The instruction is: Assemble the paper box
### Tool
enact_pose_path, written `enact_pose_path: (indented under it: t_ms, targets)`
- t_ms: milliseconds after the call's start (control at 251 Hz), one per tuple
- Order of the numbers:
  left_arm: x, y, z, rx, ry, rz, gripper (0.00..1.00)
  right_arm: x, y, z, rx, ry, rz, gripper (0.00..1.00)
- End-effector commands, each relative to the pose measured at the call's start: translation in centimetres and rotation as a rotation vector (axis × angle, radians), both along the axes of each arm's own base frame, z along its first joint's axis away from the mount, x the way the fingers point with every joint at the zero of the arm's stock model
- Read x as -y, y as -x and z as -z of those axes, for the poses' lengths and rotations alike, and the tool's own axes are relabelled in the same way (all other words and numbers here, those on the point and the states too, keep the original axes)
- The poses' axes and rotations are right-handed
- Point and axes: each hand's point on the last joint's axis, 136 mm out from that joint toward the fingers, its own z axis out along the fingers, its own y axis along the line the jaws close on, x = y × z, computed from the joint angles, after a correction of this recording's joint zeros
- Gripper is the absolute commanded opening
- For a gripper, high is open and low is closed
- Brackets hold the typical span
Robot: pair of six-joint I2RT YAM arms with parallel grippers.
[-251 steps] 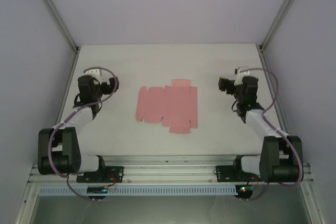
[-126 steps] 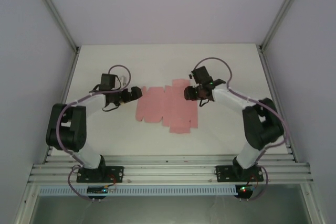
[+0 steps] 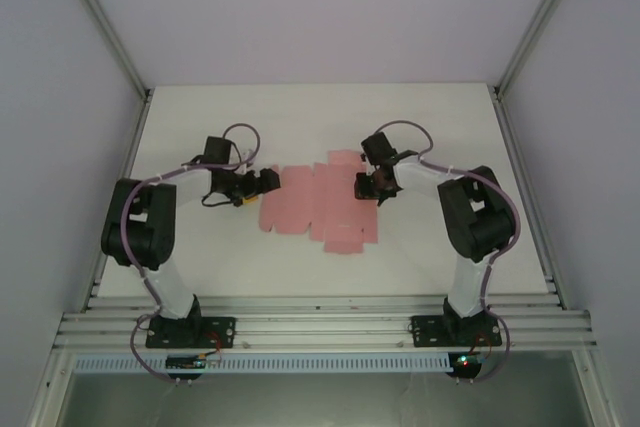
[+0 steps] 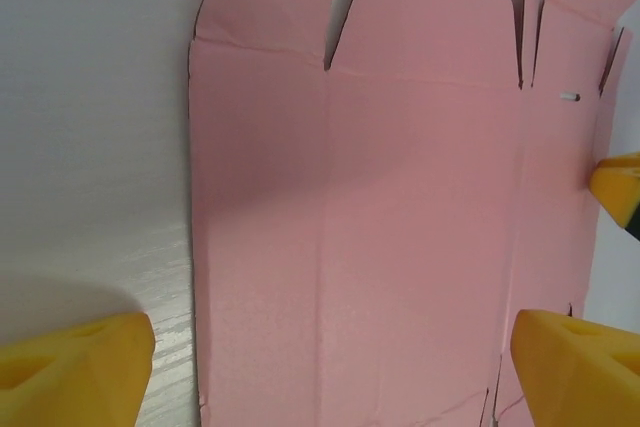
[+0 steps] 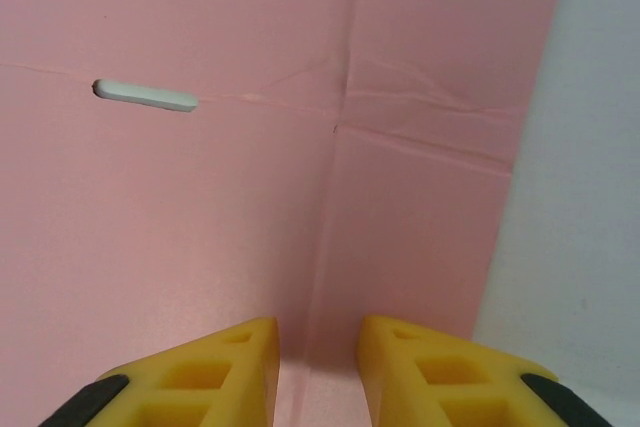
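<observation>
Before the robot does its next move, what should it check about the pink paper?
1. The paper box lies flat and unfolded on the table: ok.
2. The left gripper is open wide over the sheet's left end: ok.
3. The right gripper is above the sheet, near its right edge: ok.
4. The right gripper is pinching the paper: cannot tell; its jaws stand close together.
5. The slot is uncovered: ok.

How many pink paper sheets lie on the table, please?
1. The paper box lies unfolded, left gripper at its left edge, right gripper over its right edge; another beneath could be hidden.
</observation>
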Motion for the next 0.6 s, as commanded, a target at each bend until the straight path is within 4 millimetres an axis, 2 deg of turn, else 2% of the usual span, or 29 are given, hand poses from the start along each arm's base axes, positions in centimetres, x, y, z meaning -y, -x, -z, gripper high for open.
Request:
enact_pose_path:
  t_ms: [0, 212, 379, 519, 595]
  targets:
    - [1.1, 0.6, 0.4, -0.043, 0.018, 0.059, 0.90, 1.9, 3.2, 3.7, -0.129, 0.053, 0.025, 0.31]
    - [3.6, 1.4, 1.0, -0.074, 0.075, 0.161, 0.81, 1.6, 3.7, 4.5, -0.142, 0.022, 0.012, 0.29]
    - [5.6, 0.8, -1.2, -0.011, 0.240, 0.196, 0.78, 1.5, 3.7, 4.6, -0.134, 0.000, 0.014, 0.29]
    - [6.4, 0.3, -3.6, 0.078, 0.335, 0.213, 0.60, 1.3, 3.7, 4.5, -0.123, -0.036, 0.011, 0.29]
    - [6.7, 0.1, -4.8, 0.124, 0.401, 0.220, 0.59, 1.2, 3.6, 4.6, -0.115, -0.063, 0.014, 0.29]
